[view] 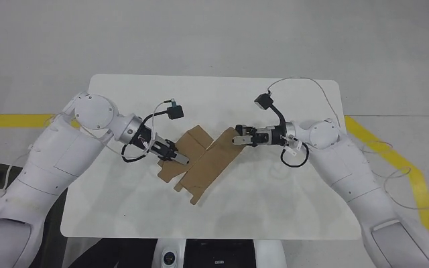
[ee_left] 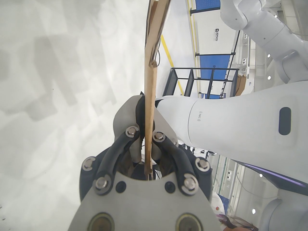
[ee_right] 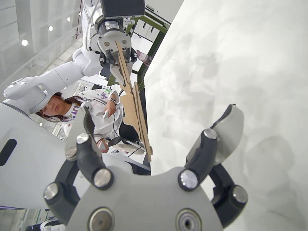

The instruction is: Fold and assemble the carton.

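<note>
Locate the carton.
Top view: the carton hangs over the middle of the table, clamped in the left pincer, its far end at the open right pincer.

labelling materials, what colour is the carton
The carton is plain brown cardboard, clearest in the top view.

arms (view: pixel 57 157): smooth white shells | left tool (ee_left: pixel 146 108), right tool (ee_right: pixel 157 115): grey fingers (ee_right: pixel 229 121), black links (ee_right: pixel 204 149), silver screws (ee_right: pixel 187 177) | wrist cameras (view: pixel 263 102): black boxes, thin cables (view: pixel 305 80)
</note>
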### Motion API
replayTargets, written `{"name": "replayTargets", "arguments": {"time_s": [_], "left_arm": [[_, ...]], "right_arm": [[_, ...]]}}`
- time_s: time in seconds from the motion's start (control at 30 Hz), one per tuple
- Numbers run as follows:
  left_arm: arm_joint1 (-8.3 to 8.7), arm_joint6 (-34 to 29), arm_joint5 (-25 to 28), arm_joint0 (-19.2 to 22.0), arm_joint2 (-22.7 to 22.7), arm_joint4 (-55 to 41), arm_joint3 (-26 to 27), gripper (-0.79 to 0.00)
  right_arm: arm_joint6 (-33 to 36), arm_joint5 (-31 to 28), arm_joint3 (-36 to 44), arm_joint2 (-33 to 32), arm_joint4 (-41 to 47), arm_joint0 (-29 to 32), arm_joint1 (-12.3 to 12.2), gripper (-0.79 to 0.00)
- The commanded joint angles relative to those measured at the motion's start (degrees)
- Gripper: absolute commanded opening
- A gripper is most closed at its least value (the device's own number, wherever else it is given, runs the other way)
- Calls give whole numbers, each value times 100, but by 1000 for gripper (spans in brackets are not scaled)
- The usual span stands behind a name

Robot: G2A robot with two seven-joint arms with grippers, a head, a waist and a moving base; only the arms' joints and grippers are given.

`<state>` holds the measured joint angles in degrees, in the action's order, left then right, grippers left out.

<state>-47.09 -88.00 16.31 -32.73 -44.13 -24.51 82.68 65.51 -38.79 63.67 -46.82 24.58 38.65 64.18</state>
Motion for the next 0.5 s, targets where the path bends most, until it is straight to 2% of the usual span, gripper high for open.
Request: {"name": "replayTargets", "arguments": {"time_s": [0.0, 0.47], "left_arm": [[52, 5, 5, 46, 95, -33, 57, -785], [288, 307, 307, 377, 832, -71, 57, -785]], "right_arm": [[22, 21, 64, 127, 33, -35, -28, 0], [308, 307, 388, 1245, 552, -542, -188, 0]]}}
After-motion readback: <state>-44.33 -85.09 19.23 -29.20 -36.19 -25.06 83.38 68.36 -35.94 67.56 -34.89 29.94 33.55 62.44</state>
